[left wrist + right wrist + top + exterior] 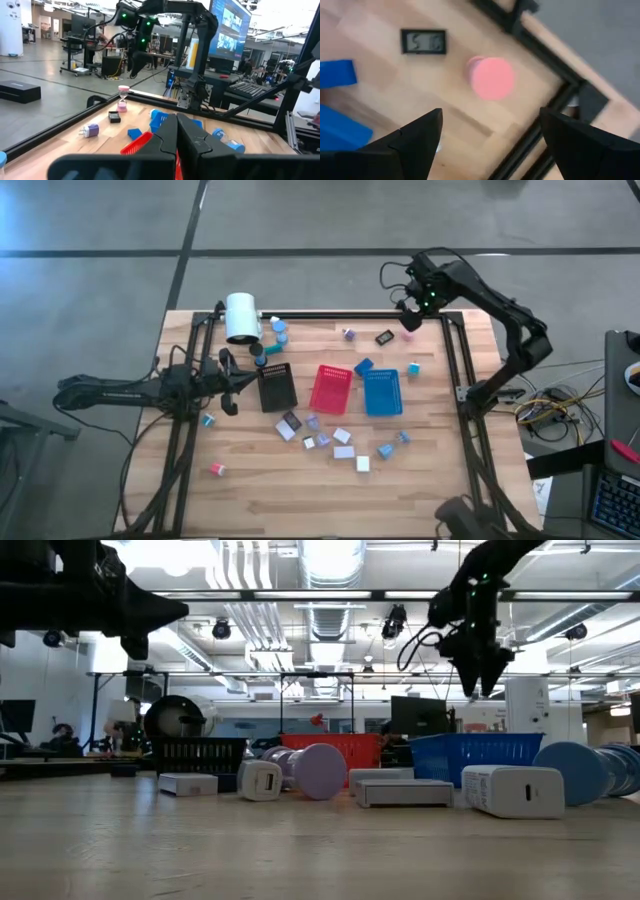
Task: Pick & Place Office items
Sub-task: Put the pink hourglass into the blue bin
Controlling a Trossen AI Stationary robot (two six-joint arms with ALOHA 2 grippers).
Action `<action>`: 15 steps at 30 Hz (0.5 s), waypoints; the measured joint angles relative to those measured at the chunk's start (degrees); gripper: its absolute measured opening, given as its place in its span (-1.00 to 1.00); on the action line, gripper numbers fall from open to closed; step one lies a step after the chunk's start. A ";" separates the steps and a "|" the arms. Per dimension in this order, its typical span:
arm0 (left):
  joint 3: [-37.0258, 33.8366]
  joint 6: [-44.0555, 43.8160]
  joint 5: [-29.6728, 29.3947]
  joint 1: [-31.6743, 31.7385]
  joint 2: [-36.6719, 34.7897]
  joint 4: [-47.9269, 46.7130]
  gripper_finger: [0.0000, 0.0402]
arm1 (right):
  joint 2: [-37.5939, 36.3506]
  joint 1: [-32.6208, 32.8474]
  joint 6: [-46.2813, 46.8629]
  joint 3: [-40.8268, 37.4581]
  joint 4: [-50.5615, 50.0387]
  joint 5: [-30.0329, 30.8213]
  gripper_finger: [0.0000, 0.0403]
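Wood table (270, 490): seen from above, a black frame runs round the working area, with three trays in a row mid-table, black (277, 387), red (331, 388) and blue (382, 392).
Office items, high view: small white and lavender blocks (330, 435) lie scattered just below the trays; a pink-ended hourglass (407, 335) stands near the far right corner, beside a small black display (385, 336); another pink bit (216, 469) sits alone at the near left. Most pieces are too small to make out.
White cylinder (241, 317): lies at the far left corner, over the frame.
Right gripper (409, 308): hangs above the pink-ended hourglass, not touching it; its fingers cannot be read from this height.
Left gripper (229, 385): well above the table by the black tray's left side, fingers together, nothing in them.
Low view: trays stand behind a row of blocks; a white block (512, 790) is nearest, and a blue disc (570, 774) is cut off at the right edge. The right gripper (481, 675) points down, well above the table.
Left wrist view: the pressed fingers (176, 131) hide much of the red tray (137, 144); the pink-ended hourglass (122, 97) stands far off under the other arm.
Right wrist view: jaws spread wide and empty, the pink-ended hourglass (491, 77) on the wood between them, the display (424, 41) beside it; the blue pieces are cut off at the edge.
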 joint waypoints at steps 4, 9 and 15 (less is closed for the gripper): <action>0.00 0.22 -0.02 0.00 -0.01 -0.05 -0.97 | 3.51 -0.07 -1.82 -0.34 -0.48 -5.73 0.62; 0.00 0.18 -0.02 0.00 0.00 -0.82 -0.97 | 6.84 -0.07 -2.02 -0.48 -0.24 -5.77 0.61; 0.00 0.00 -0.07 0.00 0.00 -0.99 -0.97 | 7.54 -0.28 -2.24 -0.48 0.84 -3.48 0.61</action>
